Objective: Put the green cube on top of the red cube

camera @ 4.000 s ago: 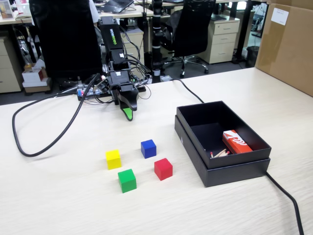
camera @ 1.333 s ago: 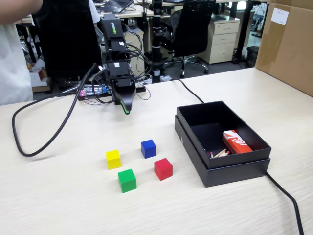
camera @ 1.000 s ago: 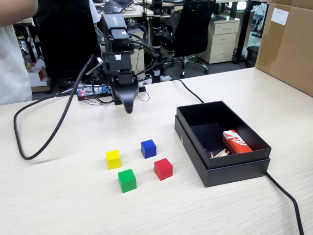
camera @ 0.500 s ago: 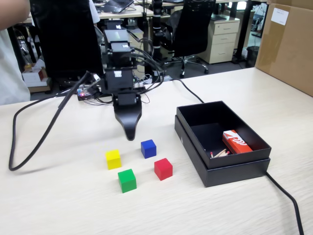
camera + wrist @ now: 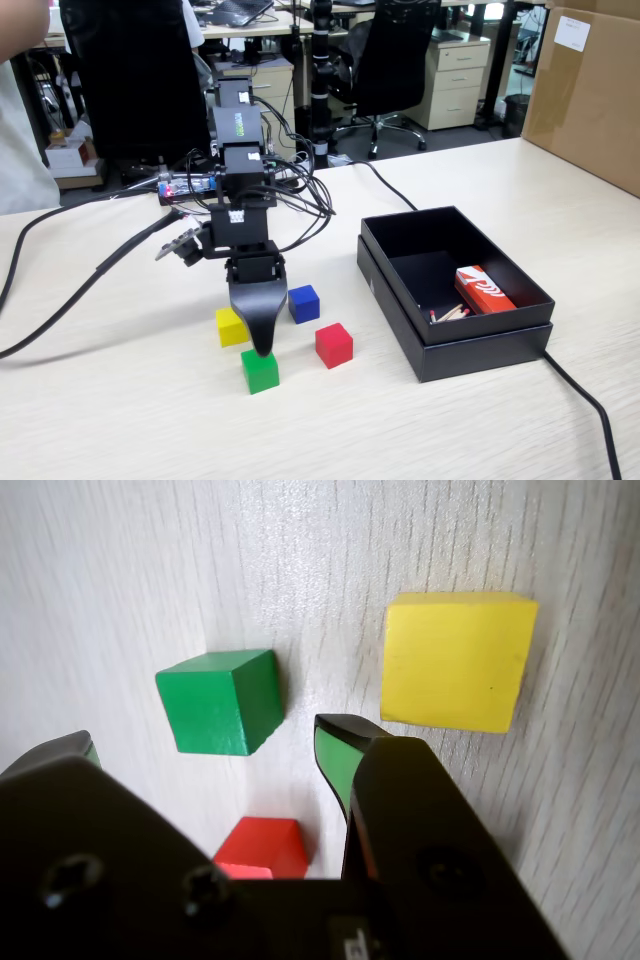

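Above green cube, fingers apart; red cube nearby

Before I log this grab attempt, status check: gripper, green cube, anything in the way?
Gripper open, poised above green cube, not touching. Green cube on table, unstacked. Red cube free alongside; yellow cube close by, not blocking.

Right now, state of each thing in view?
gripper: open, above the cubes, holding nothing
green cube: on the table, not gripped
red cube: on the table, nothing stacked on it
yellow cube: on the table
blue cube: on the table
black box: open
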Motion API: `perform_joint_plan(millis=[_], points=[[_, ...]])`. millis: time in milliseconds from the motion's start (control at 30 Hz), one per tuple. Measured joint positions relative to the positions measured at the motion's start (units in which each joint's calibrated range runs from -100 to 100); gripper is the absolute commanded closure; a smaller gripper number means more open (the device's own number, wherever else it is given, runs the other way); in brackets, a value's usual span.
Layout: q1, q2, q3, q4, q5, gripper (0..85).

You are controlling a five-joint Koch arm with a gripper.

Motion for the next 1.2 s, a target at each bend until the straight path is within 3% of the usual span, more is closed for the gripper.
perform_joint_plan(millis=[933, 1133, 1200], points=[[-0.2, 7.8, 3.5, 1.0, -1.8, 42.0], [-0.2, 8.0, 3.5, 1.1, -2.6, 46.2], [-0.2, 8.3, 3.6, 1.1, -2.8, 54.1]])
